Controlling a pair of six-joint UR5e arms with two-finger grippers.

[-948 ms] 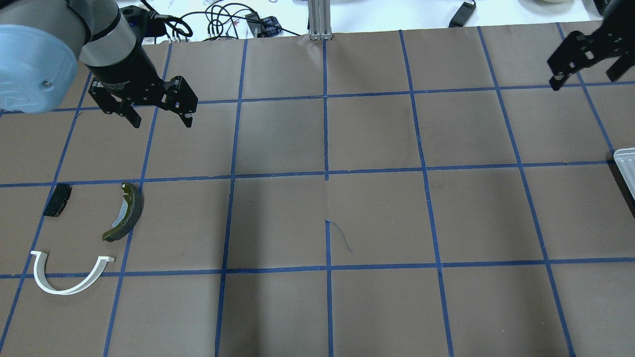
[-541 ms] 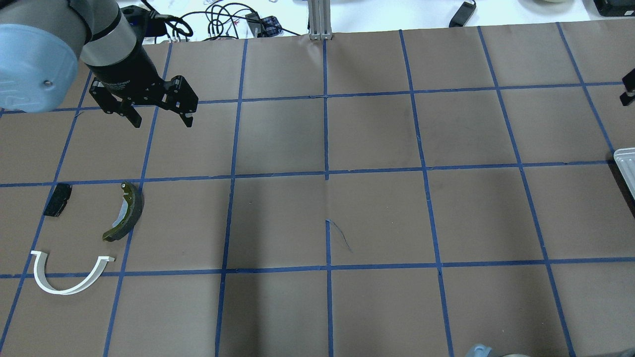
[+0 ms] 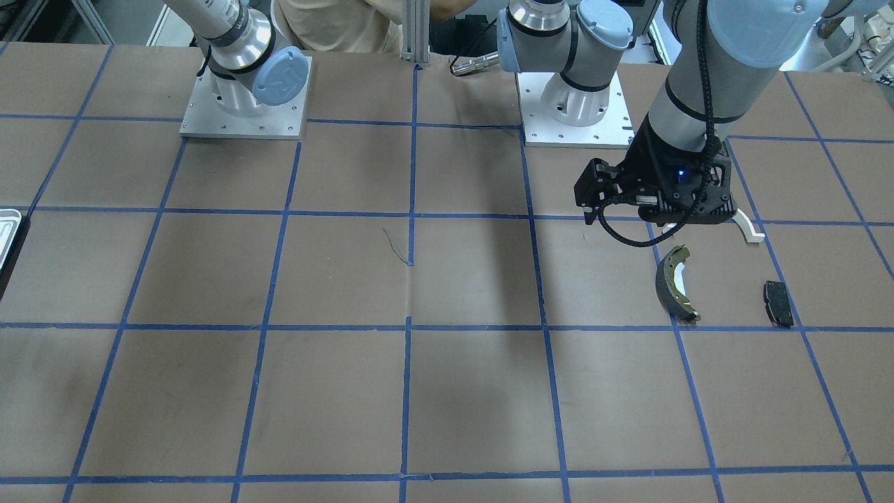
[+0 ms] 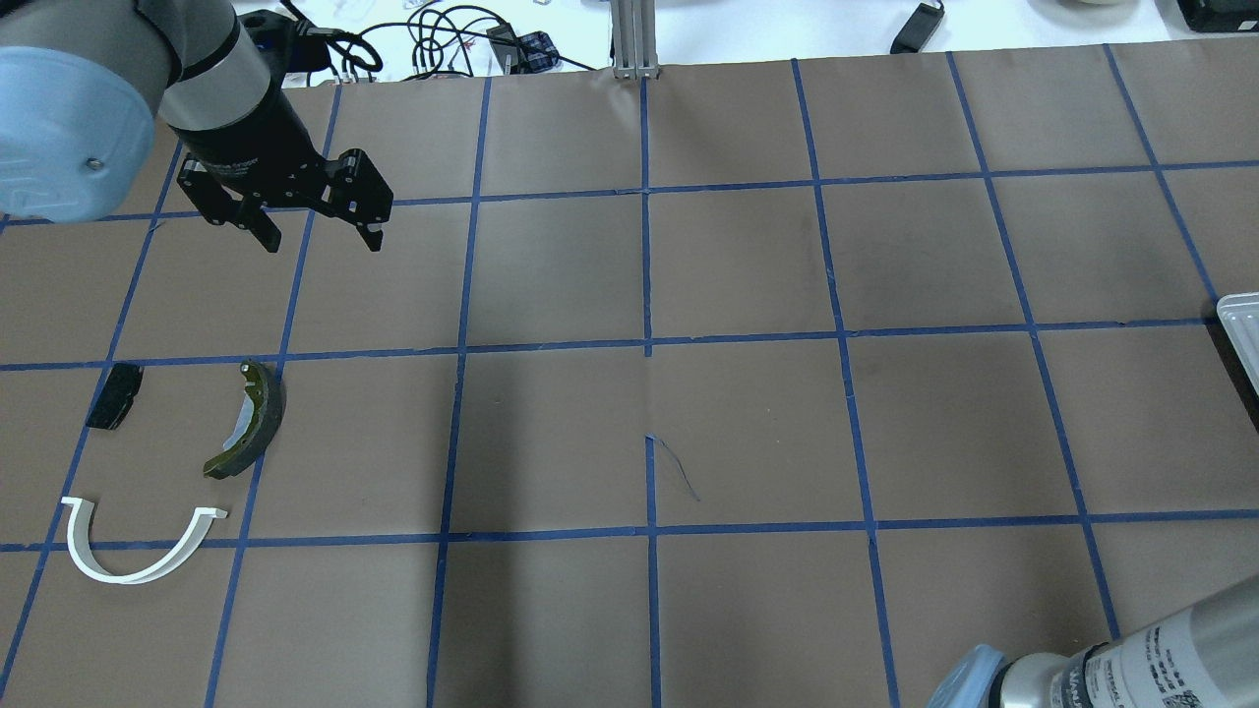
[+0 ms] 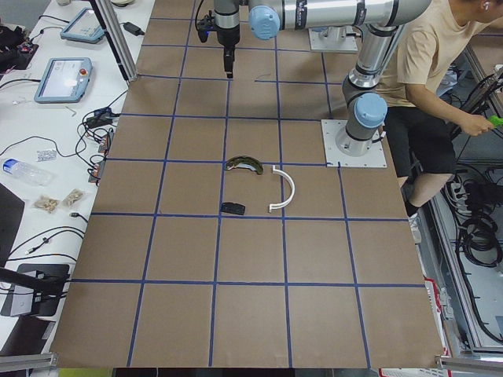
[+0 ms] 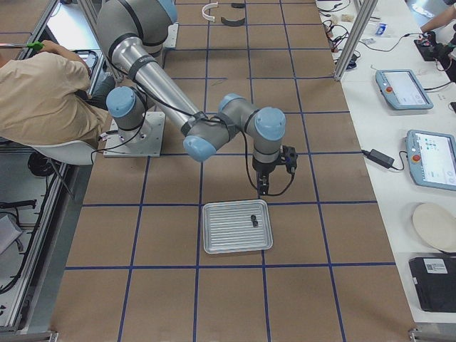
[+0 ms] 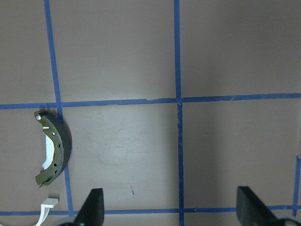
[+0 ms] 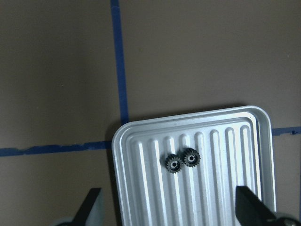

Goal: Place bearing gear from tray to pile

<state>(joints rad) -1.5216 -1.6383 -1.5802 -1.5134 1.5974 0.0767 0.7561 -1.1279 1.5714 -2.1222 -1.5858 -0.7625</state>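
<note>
Two small black bearing gears [image 8: 182, 161] lie side by side in the silvery ribbed tray [image 8: 225, 188], also seen in the right side view as gears [image 6: 252, 219] in the tray [image 6: 221, 239]. My right gripper [image 8: 167, 200] hangs open well above the tray, holding nothing. The pile is at the table's other end: an olive brake shoe [image 4: 249, 423], a black pad [image 4: 113, 395] and a white arch [image 4: 138, 556]. My left gripper [image 4: 320, 239] hovers open and empty beyond the pile, with the brake shoe [image 7: 54, 148] at the left of its wrist view.
A brown paper cover with a blue tape grid spans the table. The right arm's elbow [image 4: 1102, 669] fills the lower right corner of the overhead view. A seated person [image 6: 50, 100] is behind the robot. Cables and tablets lie past the table's far edge.
The right gripper has moved out of the overhead view past its right edge, and the right arm's elbow has come into the lower right corner. The left arm and the pile have not moved.
</note>
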